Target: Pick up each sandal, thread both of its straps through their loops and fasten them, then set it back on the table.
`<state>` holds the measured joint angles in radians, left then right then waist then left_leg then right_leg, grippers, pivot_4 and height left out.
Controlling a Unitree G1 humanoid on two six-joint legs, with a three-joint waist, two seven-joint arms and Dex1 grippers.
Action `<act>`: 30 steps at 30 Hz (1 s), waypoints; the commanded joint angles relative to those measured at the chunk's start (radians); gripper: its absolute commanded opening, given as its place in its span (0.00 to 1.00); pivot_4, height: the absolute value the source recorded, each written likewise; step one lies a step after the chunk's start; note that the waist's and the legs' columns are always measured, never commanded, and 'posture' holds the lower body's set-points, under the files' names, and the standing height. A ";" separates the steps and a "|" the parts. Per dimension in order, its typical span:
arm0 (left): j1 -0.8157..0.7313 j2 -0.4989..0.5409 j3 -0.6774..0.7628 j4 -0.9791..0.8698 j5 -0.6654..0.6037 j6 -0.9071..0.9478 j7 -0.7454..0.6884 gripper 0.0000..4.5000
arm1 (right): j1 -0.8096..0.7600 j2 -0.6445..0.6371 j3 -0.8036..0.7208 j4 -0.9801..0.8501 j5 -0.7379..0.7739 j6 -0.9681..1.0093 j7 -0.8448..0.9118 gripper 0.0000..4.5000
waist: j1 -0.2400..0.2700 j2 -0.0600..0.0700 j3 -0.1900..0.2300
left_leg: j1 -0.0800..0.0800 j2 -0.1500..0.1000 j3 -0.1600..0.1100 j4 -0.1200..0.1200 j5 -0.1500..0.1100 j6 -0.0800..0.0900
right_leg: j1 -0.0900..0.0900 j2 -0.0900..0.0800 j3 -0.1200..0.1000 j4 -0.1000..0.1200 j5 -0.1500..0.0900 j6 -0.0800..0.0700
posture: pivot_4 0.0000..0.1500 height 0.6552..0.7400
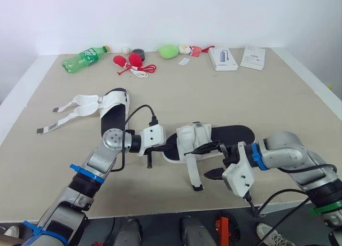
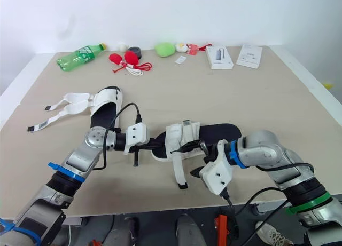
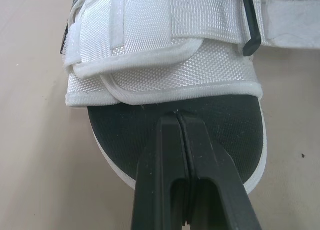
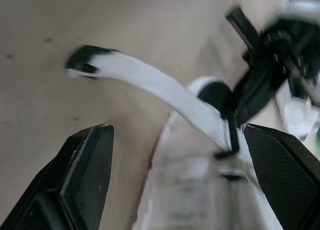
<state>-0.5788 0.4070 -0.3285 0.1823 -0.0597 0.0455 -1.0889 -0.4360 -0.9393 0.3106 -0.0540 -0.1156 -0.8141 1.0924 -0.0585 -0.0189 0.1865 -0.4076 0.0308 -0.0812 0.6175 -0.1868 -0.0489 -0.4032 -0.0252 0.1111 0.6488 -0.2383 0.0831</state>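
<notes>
Your left gripper [image 3: 178,117] is pinched shut, its tips on the black footbed of the near sandal [image 1: 235,134] (by the table's front edge). Your right gripper [image 1: 210,161] gapes wide at its loose strap [image 1: 191,174], gripping nothing.

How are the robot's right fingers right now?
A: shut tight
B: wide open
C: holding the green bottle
B: the right fingers stand far apart, and in the right wrist view the loose strap of the near sandal shows between them.
</notes>
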 commanded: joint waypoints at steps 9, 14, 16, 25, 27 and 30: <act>0.020 0.011 -0.022 0.012 0.015 0.015 -0.010 0.00 | 0.006 0.043 0.032 -0.040 0.023 -0.043 -0.047 0.98 | 0.001 0.000 0.000 | 0.001 0.000 0.000 0.000 0.000 0.000 | 0.001 0.000 0.000 0.000 0.000 -0.001 | 1.00 1.00; 0.021 0.011 -0.022 0.010 0.014 0.016 -0.009 0.00 | 0.003 0.048 0.035 -0.049 0.025 -0.029 -0.049 0.69 | 0.001 0.000 0.000 | 0.001 0.000 0.000 0.000 0.000 0.000 | 0.002 0.000 0.000 0.000 -0.001 -0.003 | 1.00 1.00; 0.022 0.010 -0.023 0.008 0.013 0.017 -0.009 0.00 | 0.002 0.046 0.039 -0.049 0.012 -0.033 -0.046 0.52 | 0.001 0.000 0.000 | 0.001 0.000 0.000 0.000 0.000 0.000 | 0.002 0.000 0.000 0.000 -0.001 -0.003 | 1.00 1.00; 0.026 0.012 -0.026 0.004 0.014 0.017 -0.011 0.00 | 0.032 0.049 0.041 -0.071 0.090 0.030 -0.038 0.01 | 0.001 0.000 0.000 | 0.001 0.000 0.000 0.000 0.000 0.000 | 0.002 0.000 0.000 0.000 0.000 -0.002 | 1.00 1.00; 0.027 0.013 -0.028 0.003 0.014 0.016 -0.012 0.00 | 0.055 0.050 0.039 -0.115 0.167 0.138 -0.022 0.01 | 0.001 0.000 0.000 | 0.001 0.000 0.000 0.000 0.000 0.000 | 0.003 0.000 0.000 0.000 0.000 -0.002 | 1.00 1.00; 0.026 0.013 -0.029 0.006 0.015 0.013 -0.013 0.00 | 0.060 0.087 0.004 -0.249 0.385 0.511 -0.081 0.01 | 0.001 0.000 0.000 | 0.001 0.000 -0.001 0.000 0.000 0.000 | 0.003 0.000 0.000 0.001 0.000 -0.002 | 1.00 1.00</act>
<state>-0.5759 0.4088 -0.3340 0.1780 -0.0600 0.0472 -1.0834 -0.3589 -0.8760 0.3528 -0.1929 0.1097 -0.5203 1.0586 -0.0574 -0.0189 0.1864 -0.4060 0.0307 -0.0820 0.6177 -0.1868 -0.0488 -0.4005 -0.0251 0.1115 0.6498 -0.2385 0.0811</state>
